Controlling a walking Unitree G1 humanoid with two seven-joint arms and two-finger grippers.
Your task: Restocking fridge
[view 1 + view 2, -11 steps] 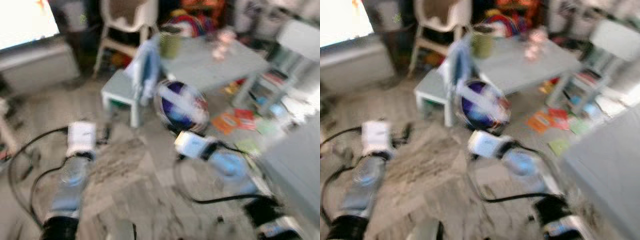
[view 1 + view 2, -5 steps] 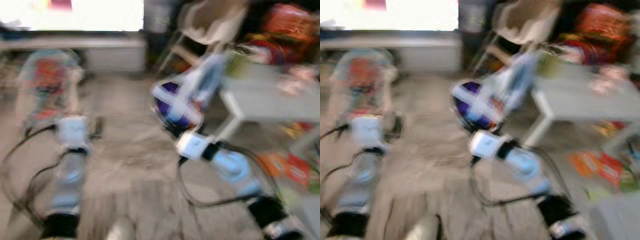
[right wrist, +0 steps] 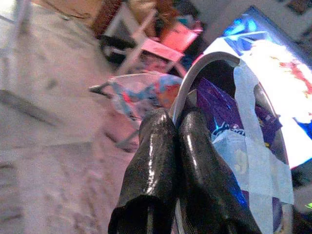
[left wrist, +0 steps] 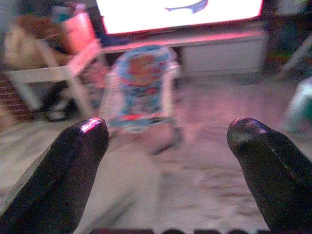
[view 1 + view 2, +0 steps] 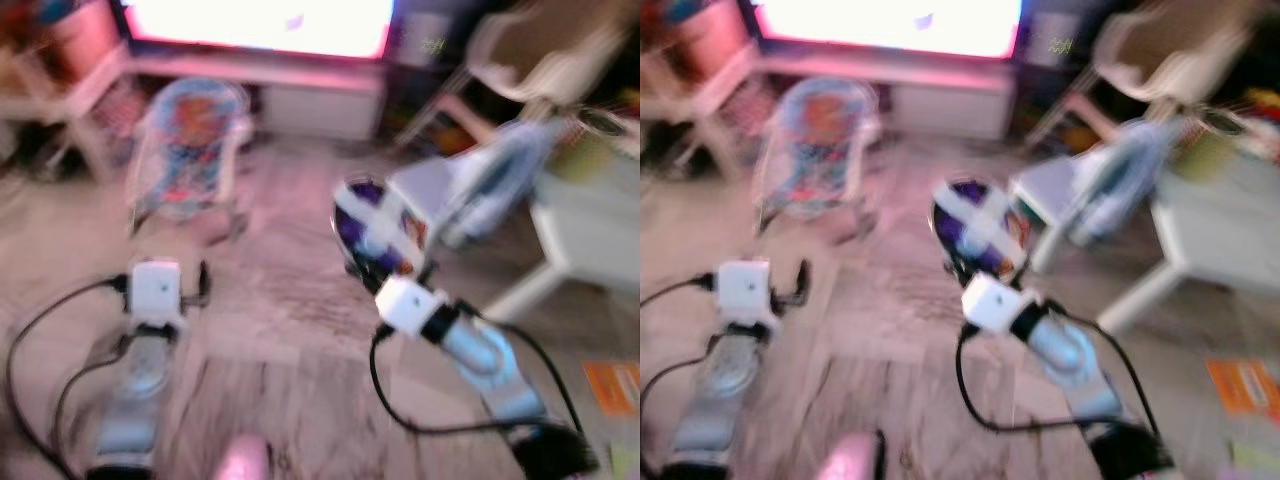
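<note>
round metal container with purple packets under crossed pale tape held in right gripper (image 3: pixel 181 127), fingers clenched on its grey metal rim, likely for carrying to fridge | left gripper (image 4: pixel 165 134) spread wide, empty | colourful baby bouncer (image 5: pixel 187 152) ahead | blurry, probably walking

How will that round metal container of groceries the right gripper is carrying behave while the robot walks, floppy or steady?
The metal container looks rigid, so it probably keeps its shape and stays steady. The right gripper's fingers are closed on only a thin curved rim, though, so it could pivot there. Its fullness suggests some weight, though blur hides the contents.
</note>
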